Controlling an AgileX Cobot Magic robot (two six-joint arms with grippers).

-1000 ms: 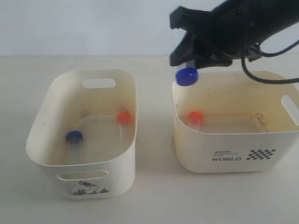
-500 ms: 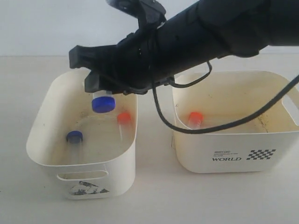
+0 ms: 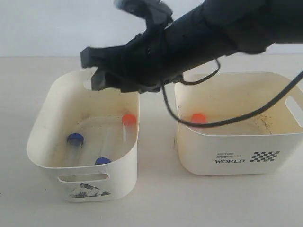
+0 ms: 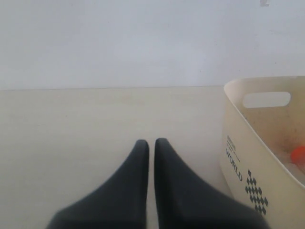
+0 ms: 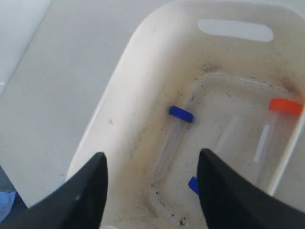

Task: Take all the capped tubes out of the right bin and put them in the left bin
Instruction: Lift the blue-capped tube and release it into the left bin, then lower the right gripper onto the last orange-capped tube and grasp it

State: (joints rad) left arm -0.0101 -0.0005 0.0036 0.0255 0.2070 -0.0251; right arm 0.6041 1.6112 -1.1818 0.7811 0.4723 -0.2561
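Note:
My right gripper (image 3: 97, 71) reaches across and hangs open above the far rim of the left bin (image 3: 49, 111), with nothing between its fingers (image 5: 152, 156). Three capped tubes lie inside the left bin (image 5: 125, 67): one blue-capped tube (image 3: 75, 138) (image 5: 181, 114), a second blue-capped tube (image 3: 102, 161) by the near wall, half hidden behind a finger (image 5: 193, 184), and an orange-red-capped tube (image 3: 128, 118) (image 5: 285, 106). The right bin (image 3: 227, 149) (image 4: 237, 143), printed "WORLD", holds one orange-red-capped tube (image 3: 198, 118) (image 4: 299, 155). My left gripper (image 4: 151, 143) is shut, empty, well above the table beside the left bin.
The black right arm and its cable (image 3: 189, 127) cross over the gap between the bins and the right bin's left rim. A pale tabletop (image 3: 156, 198) surrounds both bins, with a white wall behind.
The right gripper has opened and let go of the blue-capped tube, which now lies at the near wall of the left bin. The arm has moved sideways.

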